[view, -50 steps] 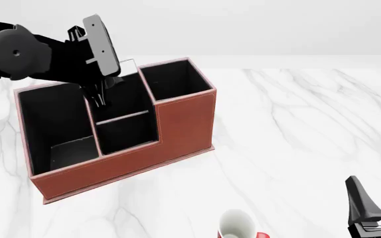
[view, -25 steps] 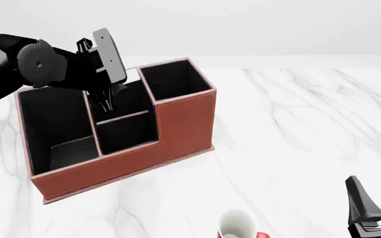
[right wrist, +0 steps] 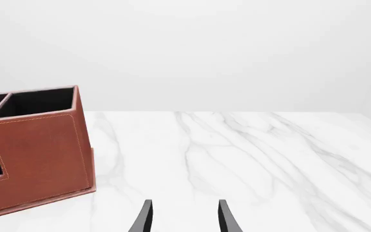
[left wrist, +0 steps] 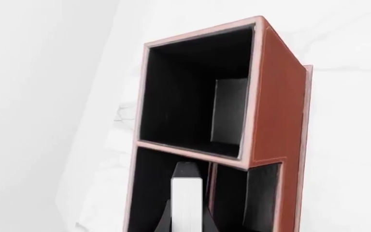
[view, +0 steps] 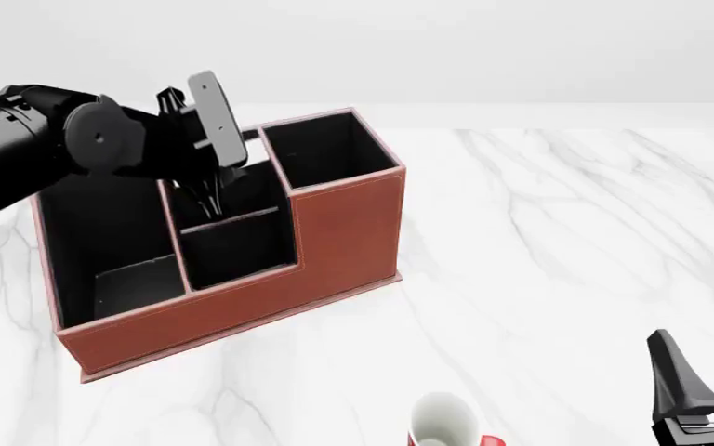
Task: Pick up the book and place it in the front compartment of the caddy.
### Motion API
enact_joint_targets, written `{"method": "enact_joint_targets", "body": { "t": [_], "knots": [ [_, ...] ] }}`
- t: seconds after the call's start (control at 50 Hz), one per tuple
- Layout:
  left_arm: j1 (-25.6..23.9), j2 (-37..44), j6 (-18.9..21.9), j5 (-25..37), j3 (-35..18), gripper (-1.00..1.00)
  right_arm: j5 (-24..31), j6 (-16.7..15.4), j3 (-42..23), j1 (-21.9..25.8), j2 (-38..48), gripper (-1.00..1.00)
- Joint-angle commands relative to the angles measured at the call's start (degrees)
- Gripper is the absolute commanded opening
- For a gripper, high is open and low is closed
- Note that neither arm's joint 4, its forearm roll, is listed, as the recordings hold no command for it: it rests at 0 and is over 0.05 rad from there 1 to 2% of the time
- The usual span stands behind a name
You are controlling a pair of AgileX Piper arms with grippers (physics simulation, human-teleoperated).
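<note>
Your left gripper (view: 212, 200) hangs over the caddy (view: 332, 232), fingertips dipping into the middle section behind the low front wall. It pinches the book (left wrist: 186, 203), whose white edge shows between the fingers, standing upright. Your right gripper (right wrist: 182, 217) waits spread, well apart, near the mug (view: 446, 423).

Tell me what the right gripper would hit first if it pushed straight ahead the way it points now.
Nothing obvious. The right gripper, jaws apart, points across bare marble table; the caddy sits off to one side of that line. The way looks free as far as the right wrist view shows.
</note>
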Motion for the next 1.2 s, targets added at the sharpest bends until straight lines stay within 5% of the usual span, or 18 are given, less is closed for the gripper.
{"method": "enact_joint_targets", "body": {
  "t": [0.02,1.2],
  "knots": [
    [-0.08,0.5,0.67,-2.08,0.45,-1.0,0.0,0.0,0.0,0.0,0.0,1.0],
    [4.77,7.76,2.98,-8.51,0.03,-1.0,0.0,0.0,0.0,0.0,0.0,1.0]
  ]
}}
